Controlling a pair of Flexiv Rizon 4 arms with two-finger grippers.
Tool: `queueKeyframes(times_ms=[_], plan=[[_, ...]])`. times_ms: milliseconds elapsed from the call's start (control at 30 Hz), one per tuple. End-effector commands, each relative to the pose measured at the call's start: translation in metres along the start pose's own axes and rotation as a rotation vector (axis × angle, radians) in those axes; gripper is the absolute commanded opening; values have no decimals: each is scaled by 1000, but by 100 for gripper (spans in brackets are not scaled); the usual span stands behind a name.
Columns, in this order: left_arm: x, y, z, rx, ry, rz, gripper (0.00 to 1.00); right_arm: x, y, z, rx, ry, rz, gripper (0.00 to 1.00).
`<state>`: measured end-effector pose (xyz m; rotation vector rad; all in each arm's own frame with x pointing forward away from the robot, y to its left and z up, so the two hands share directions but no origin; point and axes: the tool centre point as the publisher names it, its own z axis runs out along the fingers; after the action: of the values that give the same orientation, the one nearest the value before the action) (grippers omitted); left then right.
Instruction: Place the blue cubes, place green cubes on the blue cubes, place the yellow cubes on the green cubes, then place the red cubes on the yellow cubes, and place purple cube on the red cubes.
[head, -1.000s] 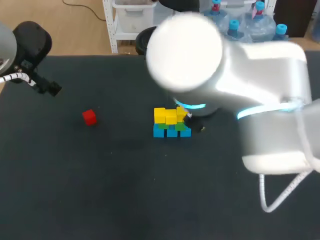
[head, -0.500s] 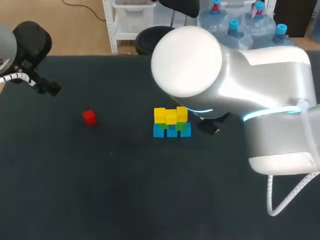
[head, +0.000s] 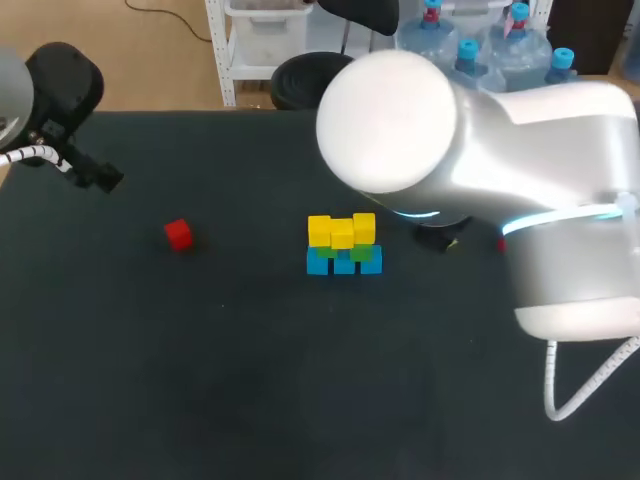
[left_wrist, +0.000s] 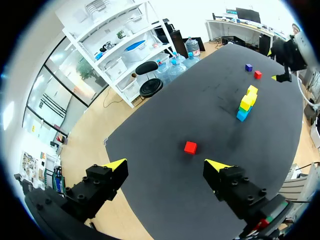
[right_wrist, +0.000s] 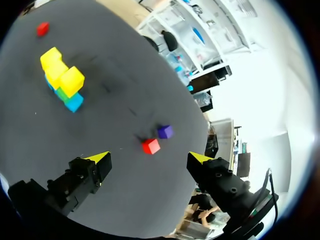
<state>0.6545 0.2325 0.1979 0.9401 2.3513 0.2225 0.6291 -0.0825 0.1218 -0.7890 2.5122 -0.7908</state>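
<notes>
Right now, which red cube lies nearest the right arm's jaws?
The red cube beside the purple cube, ahead of the right jaws; the other red cube sits alone, far beyond the stack.

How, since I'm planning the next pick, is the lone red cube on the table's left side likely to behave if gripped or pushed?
The red cube looks rigid and flat-faced, so it would probably slide rather than roll. It looks small, likely light, so an off-centre push may spin it. Standing alone, it should knock nothing else.

The wide black table (head: 300, 380) has a matte, evenly lit top.
</notes>
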Motion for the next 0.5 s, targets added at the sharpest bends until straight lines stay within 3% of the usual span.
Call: queueKeyframes(times_ms=[33,300,500], plan=[[0,1,0,2,-1,1,100,26,-12,-15,14,-73,61,100],[0,1,0,2,-1,1,100,81,-31,-20,63,-49,248,100],[0,1,0,2,-1,1,100,87,-27,-10,51,-52,235,100]])
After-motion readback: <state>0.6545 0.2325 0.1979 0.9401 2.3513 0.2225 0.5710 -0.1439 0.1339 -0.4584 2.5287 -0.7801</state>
